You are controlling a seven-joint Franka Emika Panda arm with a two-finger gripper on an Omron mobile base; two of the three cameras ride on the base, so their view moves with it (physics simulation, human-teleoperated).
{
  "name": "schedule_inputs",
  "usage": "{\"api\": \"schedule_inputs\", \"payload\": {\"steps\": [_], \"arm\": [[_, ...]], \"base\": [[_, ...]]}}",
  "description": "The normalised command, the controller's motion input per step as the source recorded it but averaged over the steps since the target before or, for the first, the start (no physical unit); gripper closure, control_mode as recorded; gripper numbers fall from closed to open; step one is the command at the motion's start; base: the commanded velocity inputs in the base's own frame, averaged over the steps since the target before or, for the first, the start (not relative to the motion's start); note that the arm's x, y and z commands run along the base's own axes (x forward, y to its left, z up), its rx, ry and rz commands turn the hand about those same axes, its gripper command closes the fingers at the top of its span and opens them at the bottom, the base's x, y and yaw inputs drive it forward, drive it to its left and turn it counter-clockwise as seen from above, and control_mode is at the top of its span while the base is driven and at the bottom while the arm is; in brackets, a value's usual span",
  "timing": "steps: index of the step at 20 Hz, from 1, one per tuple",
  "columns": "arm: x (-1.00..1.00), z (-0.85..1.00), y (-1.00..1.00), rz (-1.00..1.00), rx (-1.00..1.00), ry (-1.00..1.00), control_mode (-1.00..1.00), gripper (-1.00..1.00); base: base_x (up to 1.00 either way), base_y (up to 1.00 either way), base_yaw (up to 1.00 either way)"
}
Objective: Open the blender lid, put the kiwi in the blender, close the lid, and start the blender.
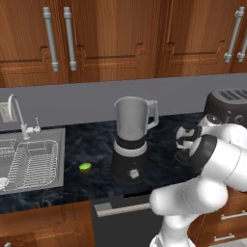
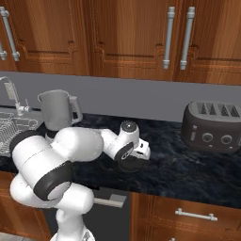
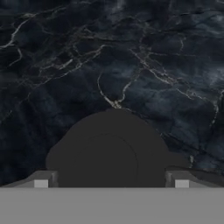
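Between the tool's point(image 3: 111, 183) spread fingers lies the blender lid point(image 3: 109, 151).

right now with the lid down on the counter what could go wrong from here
1. The gripper stands open astride the blender lid on the dark counter; lifting off crooked could nudge the lid.
2. The kiwi lies on the far side of the blender from the hand, so a low swing across might clip the open jar.
3. The kiwi is small and round, near the sink; a poor pinch could roll it in.
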Motion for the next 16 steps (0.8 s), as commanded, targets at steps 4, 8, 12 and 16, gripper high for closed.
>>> {"api": "schedule_inputs", "payload": {"steps": [4,8,12,16], "arm": [[-0.38,0.72,0.04,0.00,-0.01,0.00,-1.00,-1.00],[-0.53,0.86,0.27,0.00,-0.04,-0.02,-1.00,-1.00],[-0.71,0.81,0.68,0.00,-0.04,0.00,-1.00,-1.00],[-0.72,0.71,0.97,0.00,-0.05,0.00,-1.00,-1.00]], "base": [[0.00,0.00,0.00],[0.00,0.00,0.00],[0.00,0.00,0.00],[0.00,0.00,0.00]]}}
